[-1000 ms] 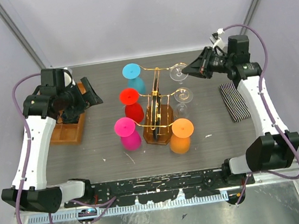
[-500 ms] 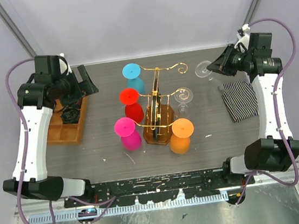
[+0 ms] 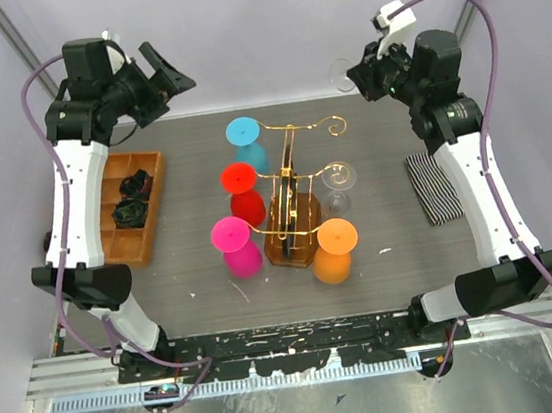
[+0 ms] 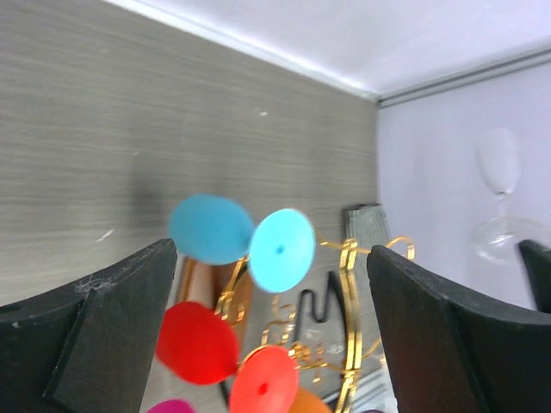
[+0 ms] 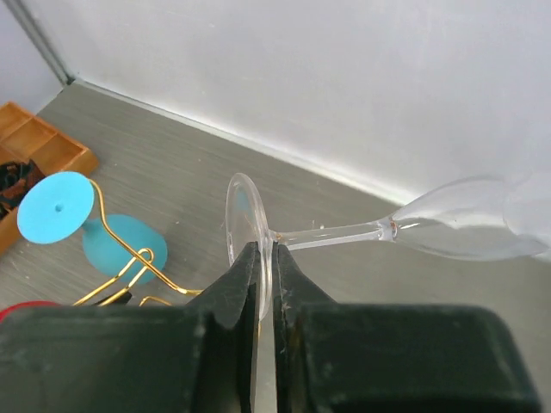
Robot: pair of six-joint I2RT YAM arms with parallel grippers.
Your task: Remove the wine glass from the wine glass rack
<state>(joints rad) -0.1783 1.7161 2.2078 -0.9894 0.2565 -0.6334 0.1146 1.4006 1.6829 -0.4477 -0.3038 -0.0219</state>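
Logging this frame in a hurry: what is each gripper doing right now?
Left gripper: open, holding nothing.
Right gripper: shut on the clear wine glass, pinching its foot.

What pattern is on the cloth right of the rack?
Black-and-white stripes; the cloth shows best in top external.

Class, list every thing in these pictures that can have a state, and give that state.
clear wine glass: held off the rack, stem sideways
right gripper: shut on that glass's foot
left gripper: open, empty
wine glass rack: upright, back right hook bare
second clear glass: hanging upside down on rack
blue glass, red glass, pink glass, orange glass: upside down at rack
striped cloth: folded
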